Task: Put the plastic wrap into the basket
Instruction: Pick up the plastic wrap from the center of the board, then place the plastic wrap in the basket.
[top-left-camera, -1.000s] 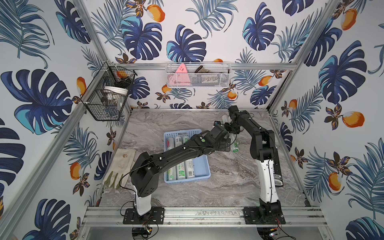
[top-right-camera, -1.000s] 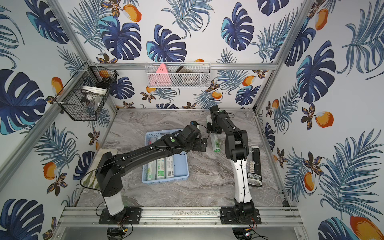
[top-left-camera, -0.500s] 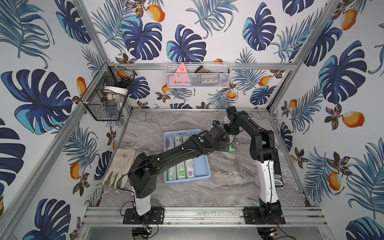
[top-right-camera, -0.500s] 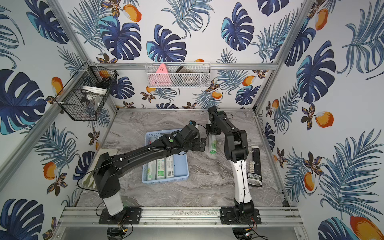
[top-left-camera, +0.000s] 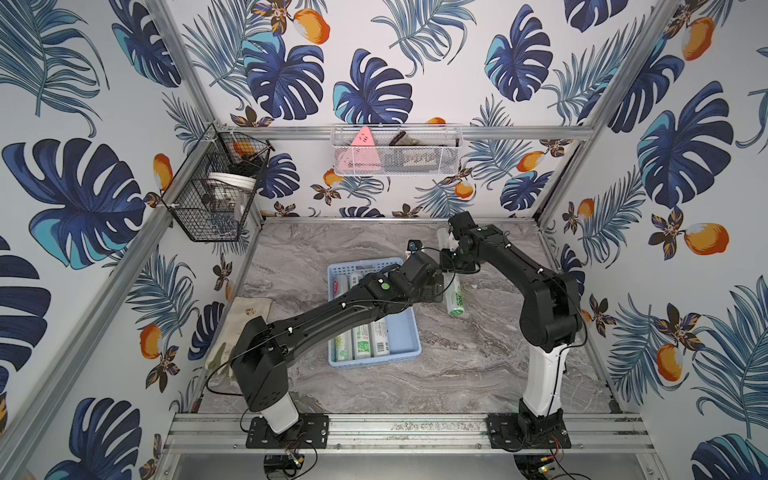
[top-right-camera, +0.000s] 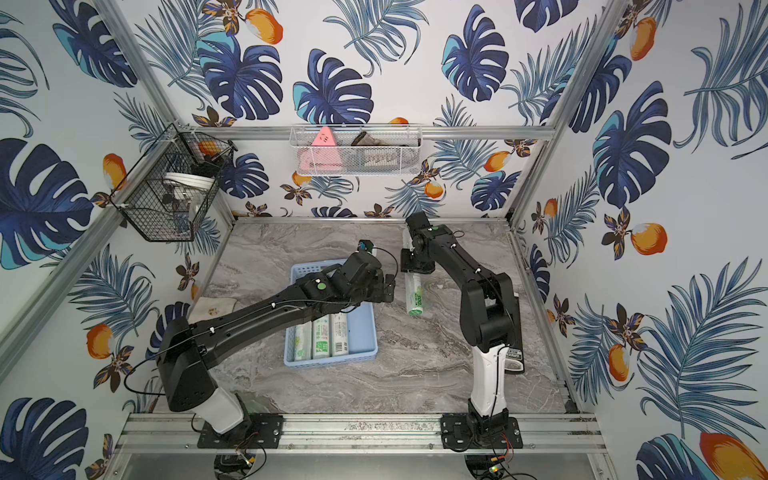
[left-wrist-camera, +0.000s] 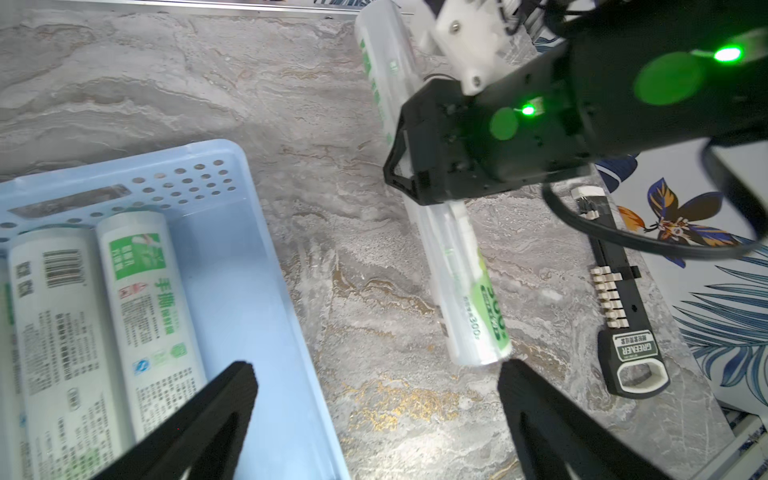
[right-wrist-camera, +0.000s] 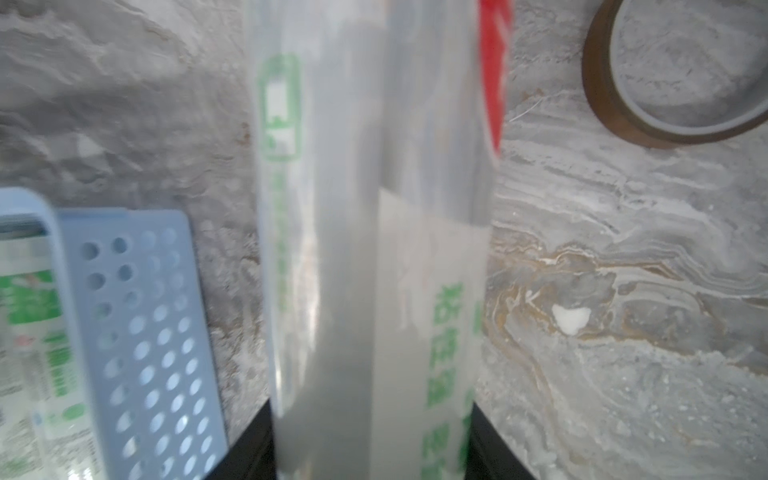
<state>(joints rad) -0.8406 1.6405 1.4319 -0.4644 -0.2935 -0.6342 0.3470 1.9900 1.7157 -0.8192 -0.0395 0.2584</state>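
One plastic wrap roll (top-left-camera: 455, 297) hangs lengthwise above the table just right of the light-blue basket (top-left-camera: 401, 340), and my right gripper (right-wrist-camera: 368, 436) is shut on its middle. The right wrist view shows the roll (right-wrist-camera: 374, 249) blurred between the black fingers, red mark at its far end. From the left wrist the same roll (left-wrist-camera: 469, 286) shows its "300" end. Three more rolls (top-left-camera: 361, 343) lie side by side in the basket (left-wrist-camera: 245, 291). My left gripper (left-wrist-camera: 376, 368) is open and holds nothing, above the basket's right wall and the bare table, one finger close to the roll's near end.
A brown tape ring (right-wrist-camera: 623, 116) lies on the table past the held roll. A black cutter tool (left-wrist-camera: 623, 324) sits by the right wall. A cloth (top-left-camera: 249, 307) lies at the left edge. A black wire basket (top-left-camera: 216, 187) and a white mesh basket (top-left-camera: 395, 153) hang on the walls.
The right gripper has closed on the roll, lifted it and shifted it a little left, toward the basket. The left arm has moved a little left and up and stays open.
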